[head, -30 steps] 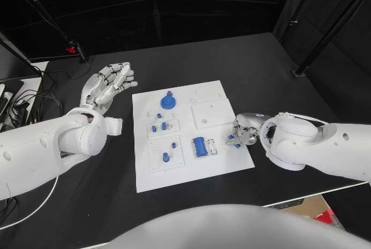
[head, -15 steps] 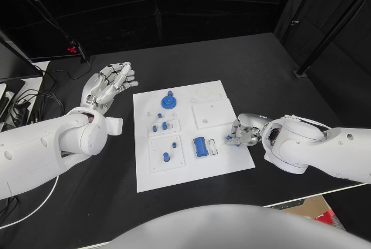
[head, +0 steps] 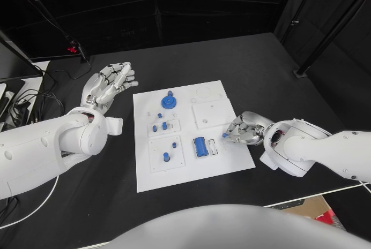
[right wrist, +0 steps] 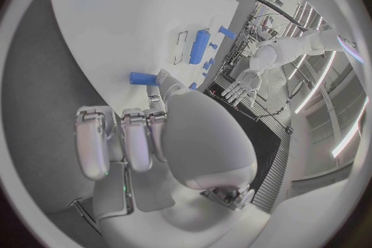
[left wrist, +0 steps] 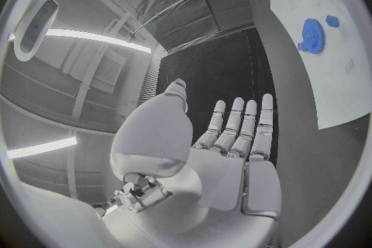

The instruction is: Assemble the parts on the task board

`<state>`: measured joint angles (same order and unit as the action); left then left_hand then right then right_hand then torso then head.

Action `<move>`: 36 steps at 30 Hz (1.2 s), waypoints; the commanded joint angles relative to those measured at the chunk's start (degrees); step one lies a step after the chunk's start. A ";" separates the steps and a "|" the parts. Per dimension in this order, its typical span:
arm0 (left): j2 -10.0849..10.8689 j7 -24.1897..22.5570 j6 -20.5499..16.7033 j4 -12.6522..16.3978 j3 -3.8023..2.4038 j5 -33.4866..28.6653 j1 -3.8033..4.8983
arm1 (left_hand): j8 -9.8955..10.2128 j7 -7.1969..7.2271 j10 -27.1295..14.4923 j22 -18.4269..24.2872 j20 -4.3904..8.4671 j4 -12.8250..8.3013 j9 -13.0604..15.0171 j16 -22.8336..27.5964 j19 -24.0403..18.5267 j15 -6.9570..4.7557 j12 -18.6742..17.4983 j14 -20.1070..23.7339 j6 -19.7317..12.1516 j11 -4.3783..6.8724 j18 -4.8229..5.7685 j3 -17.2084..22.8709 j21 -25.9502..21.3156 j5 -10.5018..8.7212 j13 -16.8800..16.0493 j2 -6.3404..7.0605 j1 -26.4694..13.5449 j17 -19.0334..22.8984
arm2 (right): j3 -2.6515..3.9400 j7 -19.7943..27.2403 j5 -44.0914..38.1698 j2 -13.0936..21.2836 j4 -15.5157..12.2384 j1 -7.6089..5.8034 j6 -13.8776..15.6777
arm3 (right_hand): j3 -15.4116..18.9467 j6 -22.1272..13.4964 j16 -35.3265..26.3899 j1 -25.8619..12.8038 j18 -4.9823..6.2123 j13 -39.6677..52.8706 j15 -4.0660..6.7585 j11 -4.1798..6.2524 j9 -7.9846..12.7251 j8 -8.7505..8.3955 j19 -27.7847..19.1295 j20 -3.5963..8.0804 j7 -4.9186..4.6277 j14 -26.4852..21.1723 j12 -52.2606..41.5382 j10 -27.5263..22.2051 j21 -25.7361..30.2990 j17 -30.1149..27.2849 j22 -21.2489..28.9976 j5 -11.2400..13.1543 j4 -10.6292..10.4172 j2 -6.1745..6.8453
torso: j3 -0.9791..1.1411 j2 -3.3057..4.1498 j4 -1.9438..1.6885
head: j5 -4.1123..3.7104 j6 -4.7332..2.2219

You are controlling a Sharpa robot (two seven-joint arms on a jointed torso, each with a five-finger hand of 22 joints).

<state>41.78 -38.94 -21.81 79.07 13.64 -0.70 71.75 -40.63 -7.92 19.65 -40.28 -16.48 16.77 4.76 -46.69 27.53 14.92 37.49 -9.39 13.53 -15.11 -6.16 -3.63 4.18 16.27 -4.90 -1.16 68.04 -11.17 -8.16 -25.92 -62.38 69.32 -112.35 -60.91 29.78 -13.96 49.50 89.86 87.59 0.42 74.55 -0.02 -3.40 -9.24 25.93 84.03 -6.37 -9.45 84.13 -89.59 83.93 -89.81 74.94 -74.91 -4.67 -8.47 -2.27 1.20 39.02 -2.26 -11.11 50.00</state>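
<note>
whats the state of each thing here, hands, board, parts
left hand: open, fingers straight, raised beside the board, holding nothing
right hand: pinching a small blue peg over the board's right edge
board: flat on the table
blue gear: seated near the board's far end
long blue part: lying flat in its plate
</note>
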 commanded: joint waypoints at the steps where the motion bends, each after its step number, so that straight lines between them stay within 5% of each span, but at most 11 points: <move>1: 0.00 -3.46 0.51 0.01 -0.05 0.02 0.08 | -0.20 -9.13 -0.42 0.06 -0.07 -0.02 -0.06 -0.37 0.00 0.08 0.31 0.37 -0.48 0.13 1.06 -0.27 0.11 0.21 0.08 -0.42 0.03 0.05 | 0.02 5.12 4.67 0.39 -0.87 -0.07 3.63 | -0.11 2.48 0.14 -2.42 -0.42 15.45 -0.26 -0.42 0.37 -0.76 5.97 -0.22 1.85 5.87 -0.41 6.07 -0.19 15.06 -15.09 -1.85 -0.60 0.73 | 0.02 -0.02 -0.02 | 0.07 0.00; 8: -0.21 -3.39 0.55 -0.17 -0.05 0.01 0.07 | -0.20 -9.13 -0.42 0.06 -0.07 -0.02 -0.06 -0.37 0.00 0.08 0.31 0.37 -0.48 0.13 1.06 -0.27 0.11 0.21 0.08 -0.42 0.03 0.05 | 0.07 7.39 8.54 1.38 -2.84 -0.17 4.54 | 0.55 3.47 0.14 -5.26 -0.42 15.45 -0.07 -0.29 0.96 -1.88 5.97 -0.08 1.99 5.87 -0.41 6.07 -0.19 15.06 -15.09 -5.48 -1.79 1.96 | 0.00 -0.03 -0.12 | -0.01 0.00; 13: -0.27 -3.35 0.53 -0.20 -0.05 0.01 0.07 | -0.20 -9.13 -0.42 0.06 -0.07 -0.02 -0.06 -0.37 0.00 0.08 0.31 0.37 -0.48 0.13 1.06 -0.27 0.11 0.21 0.08 -0.42 0.03 0.05 | 0.09 8.31 15.51 1.63 -3.89 -0.29 4.67 | 3.02 4.38 0.14 -7.88 -0.42 15.45 0.11 -0.09 1.33 -2.62 5.97 0.08 2.18 5.87 -0.41 6.07 -0.19 15.06 -15.09 -10.97 -3.53 2.75 | -0.01 -0.01 -0.05 | 0.20 0.00; 21: -0.34 -3.27 0.53 -0.20 -0.05 0.01 0.07 | -0.29 -9.13 -0.44 0.09 -0.07 -0.04 -0.11 -0.52 -0.02 0.08 0.44 0.36 -0.49 0.13 1.05 -0.33 0.12 0.28 0.15 -0.62 0.12 0.21 | 0.09 6.15 19.46 1.17 -4.20 -0.33 4.09 | 5.80 5.99 0.14 -10.21 -0.42 15.45 0.39 0.29 1.73 -3.72 5.97 0.31 2.58 5.87 -0.41 6.07 -0.19 15.06 -15.09 -11.48 -5.93 2.57 | -0.04 0.00 -0.08 | 0.13 0.00; 36: -0.50 -3.18 0.63 -0.24 -0.05 0.01 0.08 | -0.29 -9.13 -0.44 0.09 -0.07 -0.04 -0.11 -0.52 -0.02 0.08 0.44 0.36 -0.49 0.13 1.05 -0.33 0.12 0.28 0.15 -0.62 0.12 0.21 | 0.07 -3.70 3.63 -2.16 -2.32 -0.31 0.93 | 7.83 7.38 0.14 -10.12 -0.42 15.45 0.67 0.64 2.14 -5.09 5.97 0.57 2.97 5.87 -0.41 6.07 -0.19 15.06 -15.09 -11.44 -7.27 1.79 | 0.04 0.06 -0.10 | -0.04 0.00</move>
<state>41.35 -38.94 -21.77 78.80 13.64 -0.70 71.74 -40.61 -7.92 19.65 -40.29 -16.48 16.77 4.71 -47.12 27.53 14.92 37.72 -9.39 13.53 -15.11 -6.16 -3.63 4.18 16.27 -4.80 -1.16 68.04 -11.01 -8.10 -25.99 -52.90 67.40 -114.83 -61.17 32.70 -6.41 56.45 89.86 77.06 0.42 74.94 0.21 -3.17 -7.18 21.10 84.03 -6.37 -6.37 83.92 -89.81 84.15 -89.81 74.92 -74.91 -15.97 -15.80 -0.33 1.16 39.03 -2.29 -11.05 50.00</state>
